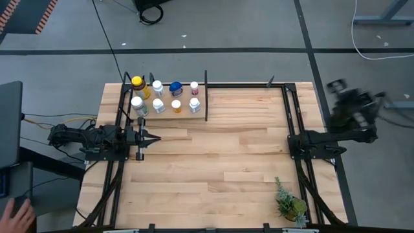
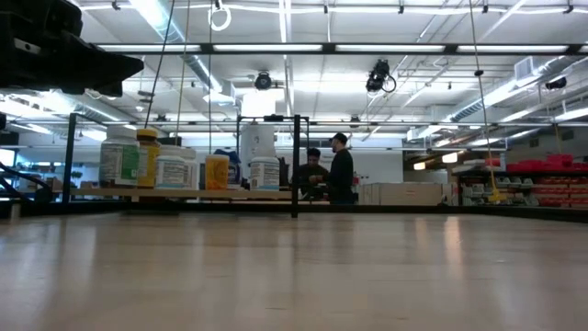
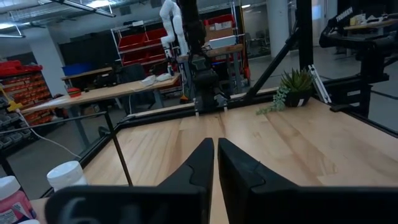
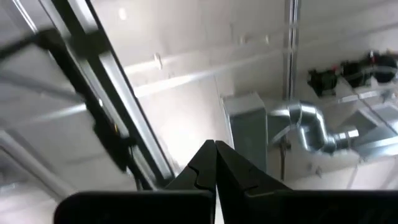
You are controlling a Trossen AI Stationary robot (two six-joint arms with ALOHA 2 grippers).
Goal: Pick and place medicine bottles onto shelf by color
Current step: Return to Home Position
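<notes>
left pincer: lying low over the counter on the left arm's side, near the shelf's front edge but not touching it, pointing across at the right arm; fingers closed to a thin slit, gripping nothing
right pincer: fingers pressing together, holding nothing; its camera is looking up at ceiling ducting; the arm is reaching out past the counter's right rail in the high view
shelf: sitting at the counter's back corner on the left arm's side, black rails framing it, black divider closing the side toward the middle
bottles: eight standing upright in the shelf bay in two rows of four, all on the left arm's side of the divider
back row, from the outer rail inward: amber yellow-capped bottle, back white bottle, blue bottle, pink-capped bottle
front row, same order: corner white bottle, second white bottle, orange-capped bottle, end white bottle standing just beside the divider
plant: sitting at the front corner on the right arm's side, well apart from the shelf
room: two people standing beyond the counter in the low view; a hand showing off the counter at the high view's lower left corner
</notes>
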